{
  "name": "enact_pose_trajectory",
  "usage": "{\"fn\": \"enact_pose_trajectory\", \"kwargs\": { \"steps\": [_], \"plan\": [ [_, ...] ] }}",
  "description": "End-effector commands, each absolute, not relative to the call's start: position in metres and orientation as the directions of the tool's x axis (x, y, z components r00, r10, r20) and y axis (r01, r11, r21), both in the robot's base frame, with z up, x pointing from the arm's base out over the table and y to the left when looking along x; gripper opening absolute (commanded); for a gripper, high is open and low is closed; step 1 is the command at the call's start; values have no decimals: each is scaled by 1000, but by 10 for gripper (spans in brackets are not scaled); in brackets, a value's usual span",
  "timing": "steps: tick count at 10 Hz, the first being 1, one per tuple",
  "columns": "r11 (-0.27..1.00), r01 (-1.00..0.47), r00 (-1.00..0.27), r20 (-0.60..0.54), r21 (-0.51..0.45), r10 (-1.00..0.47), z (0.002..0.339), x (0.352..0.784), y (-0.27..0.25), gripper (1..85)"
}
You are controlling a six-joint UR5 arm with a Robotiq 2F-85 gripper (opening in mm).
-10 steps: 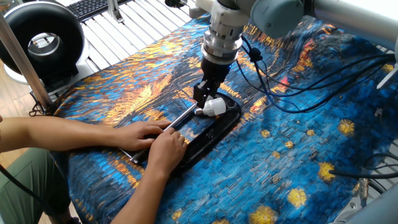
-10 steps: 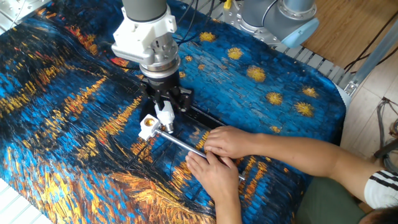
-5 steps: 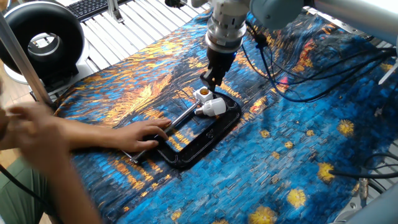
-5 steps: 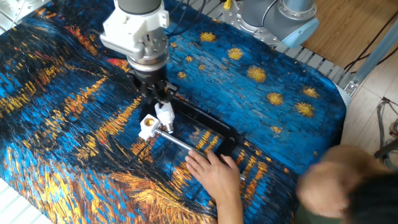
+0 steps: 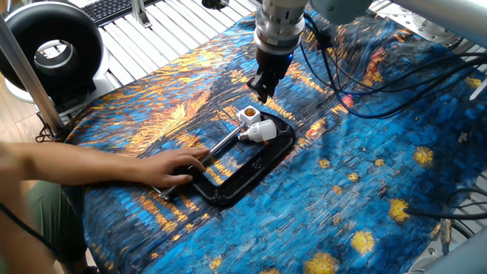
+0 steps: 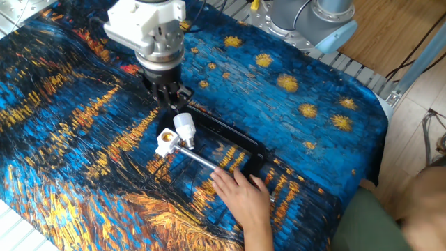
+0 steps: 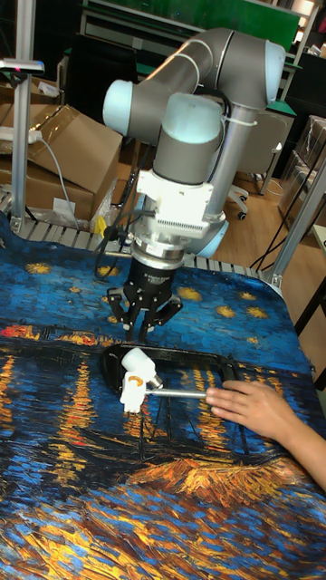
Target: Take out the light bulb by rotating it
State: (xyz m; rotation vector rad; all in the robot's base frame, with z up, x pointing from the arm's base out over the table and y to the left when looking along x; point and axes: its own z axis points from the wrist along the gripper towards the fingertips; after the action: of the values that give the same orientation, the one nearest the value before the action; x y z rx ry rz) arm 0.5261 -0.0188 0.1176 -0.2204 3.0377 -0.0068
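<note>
Hand: a person's hand [image 6: 240, 195] pressed flat on the near end of the black C-clamp [image 5: 251, 156], pinning it to the worktop [image 6: 313, 132].
Bulb: the light bulb [image 7: 137, 362] lay at the clamp's far end, its neck touching the short white socket [image 6: 165, 141], globe tilted up toward the arm. The two were merely touching, not joined.
Claw: the claw [image 7: 144, 330] hovered just above the clamp's far end, fingers mostly closed, nothing held.
Bulb to claw: just below the fingertips, apart from them, no contact.
Progress: by my read the bulb was out of the socket and released; only the arm's retreat was left.
</note>
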Motion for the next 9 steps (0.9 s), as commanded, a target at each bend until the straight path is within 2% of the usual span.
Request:
{"fn": "enact_pose_trajectory", "kwargs": {
  "steps": [1, 3, 5, 7, 8, 9],
  "plan": [
    [995, -101, -989, -111, -3, -100, 138, 523, -15, 257],
    [996, -84, -992, -98, -13, -85, 146, 515, -16, 233],
    [999, -9, -995, -97, -52, -14, 147, 514, -32, 170],
    [998, 63, -995, -84, -21, 61, 138, 515, -29, 137],
    [998, 67, -995, -69, 3, 67, 133, 511, -28, 137],
    [999, 51, -996, -68, -15, 49, 130, 512, -35, 110]
  ]
}}
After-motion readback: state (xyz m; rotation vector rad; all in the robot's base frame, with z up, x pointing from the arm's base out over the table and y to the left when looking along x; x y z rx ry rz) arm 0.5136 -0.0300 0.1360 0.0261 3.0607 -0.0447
